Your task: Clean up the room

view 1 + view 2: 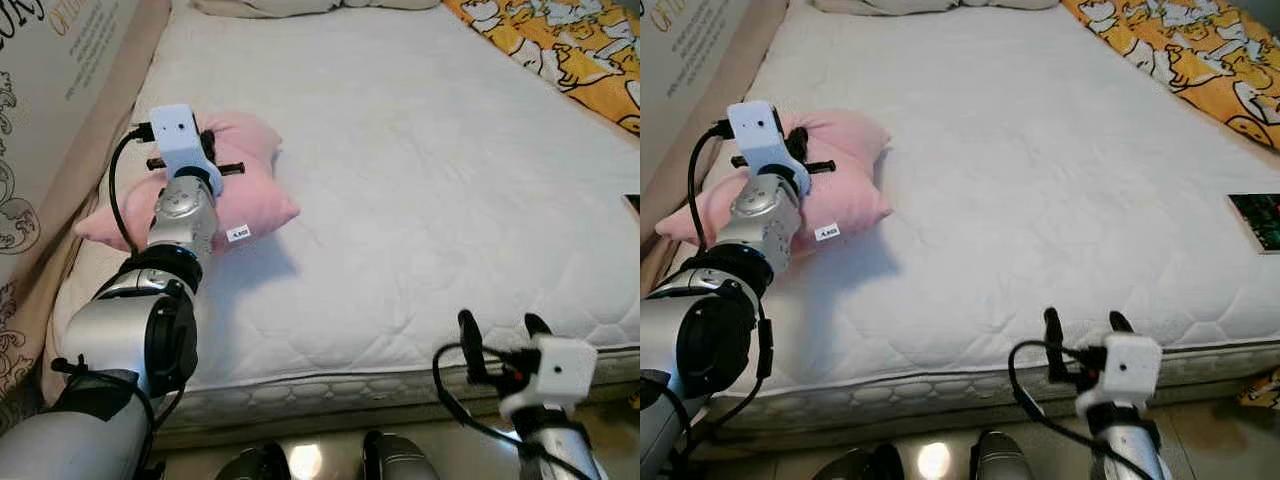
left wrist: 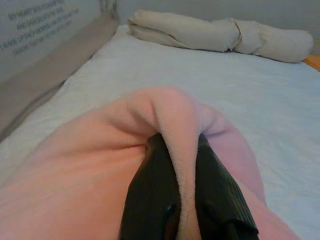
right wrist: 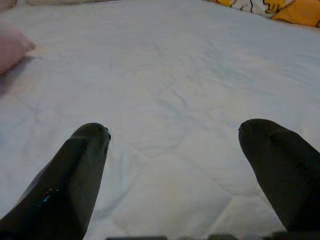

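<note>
The left gripper (image 2: 182, 200) has its two black fingers pressed together on a thin fold of the pink cushion (image 1: 250, 190), which is held above the mattress (image 1: 420, 180) near its left edge, close to the printed wall panel (image 1: 50, 110). That pinch looks slight to me — only a ridge of plush sits between the pads, so a quick lift could let the fabric slide out and drop the cushion back, or off the mattress edge into the gap by the wall. The cushion is soft and floppy; it will likely sag and swing from one pinched fold, and its small white tag (image 1: 238, 234) could drag along the quilting. The right gripper (image 3: 172, 150) hovers over the near edge of the mattress, well apart from the cushion, its fingers spread wide and holding nothing, so it gives no support if the hold fails. Counted: one pink cushion, one mattress, one long cream bolster (image 2: 220, 32) at the far end of the mattress, one yellow patterned blanket (image 1: 560, 40) at its far right corner — and one dark flat card or booklet (image 1: 1255, 220) at the mattress's right edge.
</note>
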Robot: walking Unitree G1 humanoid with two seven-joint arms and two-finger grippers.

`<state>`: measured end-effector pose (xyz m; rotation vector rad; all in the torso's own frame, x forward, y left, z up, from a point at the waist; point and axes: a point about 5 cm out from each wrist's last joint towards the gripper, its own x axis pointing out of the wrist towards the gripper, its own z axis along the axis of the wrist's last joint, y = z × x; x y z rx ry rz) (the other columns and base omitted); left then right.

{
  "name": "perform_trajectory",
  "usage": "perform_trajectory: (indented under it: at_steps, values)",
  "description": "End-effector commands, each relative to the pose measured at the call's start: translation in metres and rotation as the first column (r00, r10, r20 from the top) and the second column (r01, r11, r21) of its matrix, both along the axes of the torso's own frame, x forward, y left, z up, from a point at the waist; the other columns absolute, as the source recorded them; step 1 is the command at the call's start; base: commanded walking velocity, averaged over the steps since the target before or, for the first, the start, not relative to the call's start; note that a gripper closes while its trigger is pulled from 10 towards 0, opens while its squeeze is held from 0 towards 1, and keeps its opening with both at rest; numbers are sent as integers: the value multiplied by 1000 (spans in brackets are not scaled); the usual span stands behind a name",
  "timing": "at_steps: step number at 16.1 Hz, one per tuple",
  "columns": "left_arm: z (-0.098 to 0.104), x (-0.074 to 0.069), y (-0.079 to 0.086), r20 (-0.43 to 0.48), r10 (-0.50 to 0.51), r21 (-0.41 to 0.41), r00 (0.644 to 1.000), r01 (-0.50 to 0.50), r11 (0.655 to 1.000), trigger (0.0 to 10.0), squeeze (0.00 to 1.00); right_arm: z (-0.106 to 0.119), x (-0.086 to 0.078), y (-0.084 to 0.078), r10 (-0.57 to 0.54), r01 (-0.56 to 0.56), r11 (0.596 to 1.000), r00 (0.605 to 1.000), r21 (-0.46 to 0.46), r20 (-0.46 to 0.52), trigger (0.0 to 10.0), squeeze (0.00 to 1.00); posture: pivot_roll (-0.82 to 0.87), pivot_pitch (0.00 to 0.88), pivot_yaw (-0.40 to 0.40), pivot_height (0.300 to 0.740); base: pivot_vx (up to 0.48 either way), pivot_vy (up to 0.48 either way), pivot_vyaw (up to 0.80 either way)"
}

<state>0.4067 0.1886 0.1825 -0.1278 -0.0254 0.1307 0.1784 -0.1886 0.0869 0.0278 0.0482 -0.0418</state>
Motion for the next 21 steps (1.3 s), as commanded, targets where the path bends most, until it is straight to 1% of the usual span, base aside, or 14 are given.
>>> perform_trajectory:
  at_steps: [1,4,5,7,8,9,10,13,14,15,16,18,19,21]
  values:
    - [-12,-5,4,-16,-8,-11,1000,7,1000,0,0,-4,3,1,-6,7,1000,1000,24,-19,10000,188,-306,124,44,736,0,0,0]
    - [-26,-16,16,21,26,-21,999,-26,999,0,0,-4,23,1,-1,1,999,1000,49,-11,10000,188,-239,91,27,736,0,0,0]
    - [-31,-24,27,74,67,18,995,-69,997,0,0,-4,31,2,13,-13,998,1000,55,-6,10000,184,-214,76,23,736,0,0,763]
    - [-40,-38,36,121,112,66,986,-121,991,0,0,-4,44,3,25,-25,998,1000,62,2,10000,188,-169,56,7,736,0,0,753]
    - [-48,-48,36,146,114,113,983,-131,985,0,0,-4,50,6,46,-46,997,999,68,8,10000,184,-141,49,-4,736,0,0,750]
    - [-55,-52,33,140,111,133,984,-130,983,0,0,-5,56,11,71,-71,995,997,71,8,10000,192,-120,38,-13,736,0,0,750]
    - [-61,-52,29,113,110,107,988,-122,987,0,0,-6,59,16,93,-93,993,996,76,9,10000,196,-110,29,-13,736,0,0,756]
    - [-78,-53,1,20,-43,89,999,41,995,0,0,-7,67,20,107,-108,991,994,76,20,10000,196,-99,10,-6,736,0,0,752]
    - [-84,-54,-27,-18,-211,113,977,212,971,0,0,-8,69,21,101,-103,992,995,76,23,10000,180,-99,0,2,736,0,0,0]
    - [-83,-54,-43,-18,-301,154,953,300,941,0,0,-8,69,21,98,-100,992,995,75,24,10000,184,-100,0,5,736,0,0,0]
    - [-72,-53,-70,12,-469,255,883,451,855,0,0,-11,69,21,89,-91,993,996,79,26,10000,184,-106,0,14,736,0,0,0]
    - [-60,-47,-79,25,-527,270,849,502,822,0,0,-11,69,23,85,-87,993,996,82,31,10000,180,-113,0,24,736,0,0,0]
    - [-58,-44,-78,18,-522,239,853,503,831,0,0,-11,70,23,82,-84,993,996,81,35,10000,180,-118,0,28,736,0,0,0]
    - [-56,-40,-71,16,-477,169,879,468,867,0,0,-11,70,21,70,-74,994,996,78,46,10000,180,-131,0,38,736,0,0,0]
